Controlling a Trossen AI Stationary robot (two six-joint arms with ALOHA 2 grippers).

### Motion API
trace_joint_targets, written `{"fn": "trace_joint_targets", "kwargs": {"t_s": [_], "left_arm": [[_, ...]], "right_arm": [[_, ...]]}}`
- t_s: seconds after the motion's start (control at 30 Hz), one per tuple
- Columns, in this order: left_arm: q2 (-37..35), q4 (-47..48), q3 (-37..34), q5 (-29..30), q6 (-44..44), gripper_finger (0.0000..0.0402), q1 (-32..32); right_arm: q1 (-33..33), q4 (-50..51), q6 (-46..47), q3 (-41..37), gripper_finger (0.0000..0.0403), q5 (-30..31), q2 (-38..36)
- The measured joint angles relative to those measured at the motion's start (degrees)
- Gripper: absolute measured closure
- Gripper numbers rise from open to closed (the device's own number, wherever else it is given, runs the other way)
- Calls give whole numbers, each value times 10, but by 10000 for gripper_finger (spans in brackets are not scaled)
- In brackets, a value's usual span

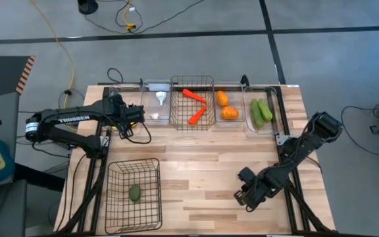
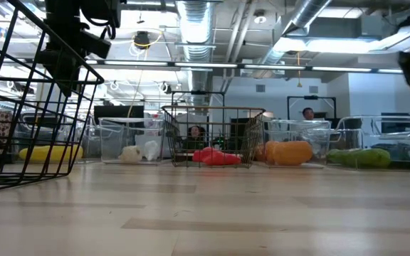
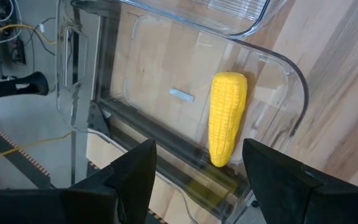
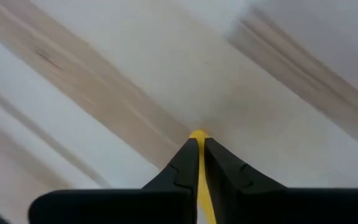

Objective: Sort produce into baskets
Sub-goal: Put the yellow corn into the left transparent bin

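Note:
My left gripper [image 1: 135, 120] is open above the far-left clear bin [image 3: 272, 74]. A yellow corn cob [image 3: 227, 117] lies on the floor of that bin, ahead of and between the fingers, untouched. My right gripper [image 1: 243, 193] is low over the table's near right part, shut on a tiny yellow piece [image 4: 199, 163]. Two carrots [image 1: 196, 105] lie in the small wire basket [image 1: 176, 99]. Garlics [image 1: 158, 105], oranges [image 1: 226, 105] and cucumbers [image 1: 262, 112] lie in clear bins. An avocado [image 1: 135, 193] lies in the larger wire basket [image 1: 114, 197]. My right gripper pinches the thin yellow piece [image 4: 199, 155] between its two fingers. Only a narrow yellow strip shows in the slit, with its end [image 4: 198, 133] at the fingertips. The fingers point down at the wooden table. Whether the piece touches the table cannot be told.
The row of bins and the small basket stands along the table's far edge [image 1: 196, 85]. The larger basket stands at the near left. Bare wood [image 1: 202, 164] lies between them. In the low view people [image 2: 308, 112] show in the room behind the table.

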State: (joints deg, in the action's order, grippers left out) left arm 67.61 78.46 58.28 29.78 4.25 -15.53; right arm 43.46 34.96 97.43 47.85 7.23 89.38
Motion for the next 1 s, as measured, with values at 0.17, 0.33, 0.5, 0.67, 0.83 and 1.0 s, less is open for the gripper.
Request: {"fn": "trace_joint_targets", "kwargs": {"t_s": [0.17,0.33,0.5,0.67,0.83,1.0], "left_arm": [[0,0,0,0,0,175,0],[0,0,0,0,1,175,0],[0,0,0,0,1,175,0],[0,0,0,0,1,175,0],[0,0,0,0,1,175,0],[0,0,0,0,1,175,0]], "right_arm": [[-24,-61,-30,0,356,32,0],[-45,-73,-66,0,367,34,0],[-63,-72,-124,6,370,-10,0],[-66,-67,-139,6,362,-51,0],[-64,-71,-139,6,346,-55,0],[-66,-69,-139,6,303,-56,0]]}}
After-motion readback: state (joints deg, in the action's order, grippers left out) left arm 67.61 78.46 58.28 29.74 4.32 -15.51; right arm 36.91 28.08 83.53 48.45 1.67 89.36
